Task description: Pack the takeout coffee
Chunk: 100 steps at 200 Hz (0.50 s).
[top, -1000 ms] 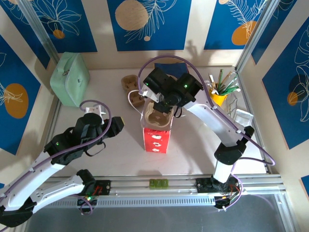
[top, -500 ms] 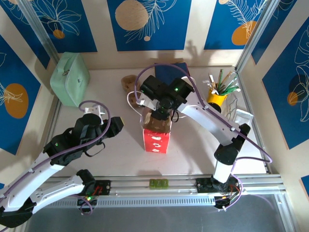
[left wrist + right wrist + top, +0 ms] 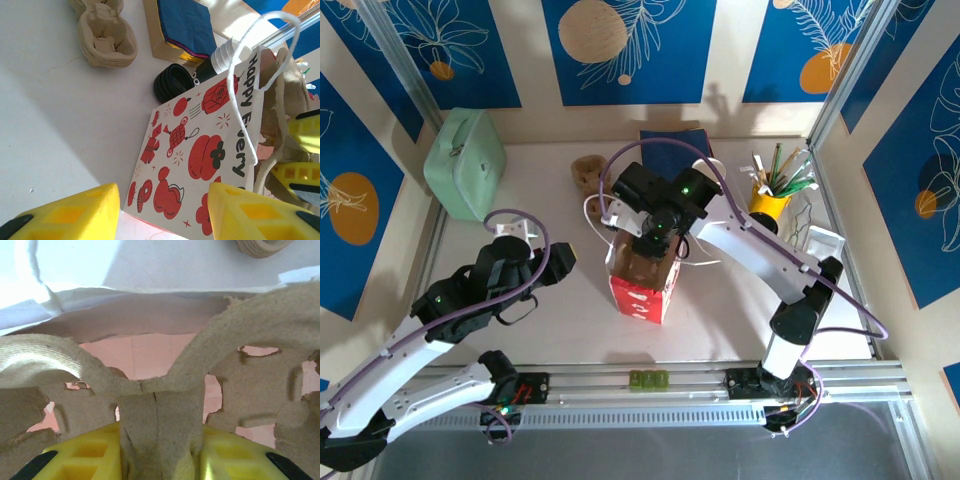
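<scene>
Takeout coffee — position unclear | right gripper (image 3: 157, 452) clamped on cardboard carrier (image 3: 250, 340), partway into bag (image 3: 200, 165) | left gripper (image 3: 160, 215) parted, empty — lower left, farther.

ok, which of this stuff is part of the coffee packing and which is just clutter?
In use: gift bag, pulp carrier in its mouth, right gripper clamping the carrier.
Lying about: mint case, yellow cup of sticks, spare carrier stack, blue napkins.

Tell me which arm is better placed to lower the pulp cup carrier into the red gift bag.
Right: the right gripper grips the carrier by its centre rib over the gift bag; the left gripper hangs open beside it.
</scene>
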Tool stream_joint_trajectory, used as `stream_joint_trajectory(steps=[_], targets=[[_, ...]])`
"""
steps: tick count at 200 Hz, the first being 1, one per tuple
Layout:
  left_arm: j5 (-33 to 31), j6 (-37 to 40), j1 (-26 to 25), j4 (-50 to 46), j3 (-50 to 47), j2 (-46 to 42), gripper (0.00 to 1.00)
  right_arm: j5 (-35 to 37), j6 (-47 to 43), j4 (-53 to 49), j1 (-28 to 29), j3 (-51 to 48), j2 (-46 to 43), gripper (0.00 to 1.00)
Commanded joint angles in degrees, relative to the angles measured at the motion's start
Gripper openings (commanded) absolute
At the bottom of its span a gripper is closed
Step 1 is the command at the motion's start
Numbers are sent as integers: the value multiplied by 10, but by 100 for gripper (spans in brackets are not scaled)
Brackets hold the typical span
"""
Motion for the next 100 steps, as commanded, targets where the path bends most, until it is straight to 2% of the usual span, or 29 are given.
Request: stream_joint_trajectory(steps=[1,100], targets=[[-10,-2,-4,-11,-2,0,50,-54,2,11,-4,-15,-25,33],[-6,2,-3,-1,-7,14,52,-91,28,20,-30,-78,-32,33]])
